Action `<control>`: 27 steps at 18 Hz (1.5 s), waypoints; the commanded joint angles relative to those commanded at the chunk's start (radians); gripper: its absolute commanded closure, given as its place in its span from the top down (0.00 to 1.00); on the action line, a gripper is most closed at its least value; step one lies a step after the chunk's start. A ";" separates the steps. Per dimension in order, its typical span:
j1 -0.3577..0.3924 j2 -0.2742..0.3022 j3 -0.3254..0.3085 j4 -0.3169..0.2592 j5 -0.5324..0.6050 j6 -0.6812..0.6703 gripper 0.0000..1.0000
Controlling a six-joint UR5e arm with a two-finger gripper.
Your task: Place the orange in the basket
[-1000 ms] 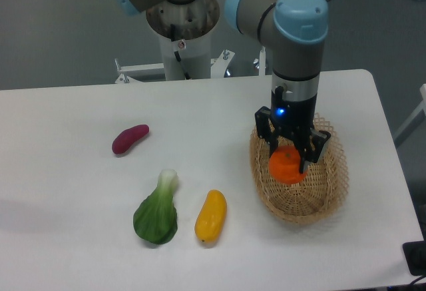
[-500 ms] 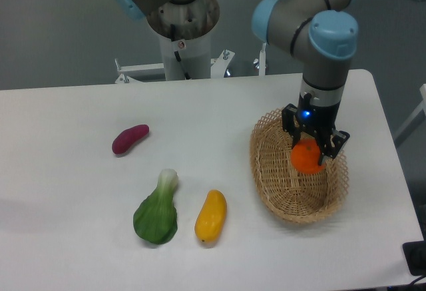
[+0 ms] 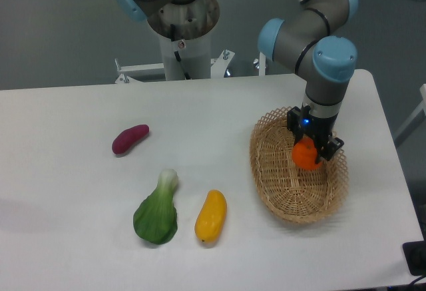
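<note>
The bright orange (image 3: 305, 156) is held between the fingers of my gripper (image 3: 308, 153), which is shut on it. It hangs over the right half of the tan wicker basket (image 3: 279, 184), low inside the rim. Whether the orange touches the basket floor cannot be told. The basket lies on the right side of the white table, with no other fruit visible in it.
On the table's left half lie a purple sweet potato (image 3: 130, 138), a green bok choy (image 3: 157, 212) and an elongated yellow fruit (image 3: 211, 216). The robot's base column (image 3: 181, 31) stands behind the table. The table's right edge runs close to the basket.
The arm carried the orange to the right, from over the basket's left-middle to over its right side, and it has come down a long way, from above the basket into it.
</note>
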 joint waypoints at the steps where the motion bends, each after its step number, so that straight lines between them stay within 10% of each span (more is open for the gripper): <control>1: -0.002 -0.002 -0.005 0.000 0.002 0.000 0.57; 3: 0.000 -0.002 -0.006 0.002 0.000 0.000 0.61; 6: -0.002 0.000 0.000 0.002 0.000 -0.006 0.98; 27: -0.006 0.025 0.141 -0.020 0.002 0.003 1.00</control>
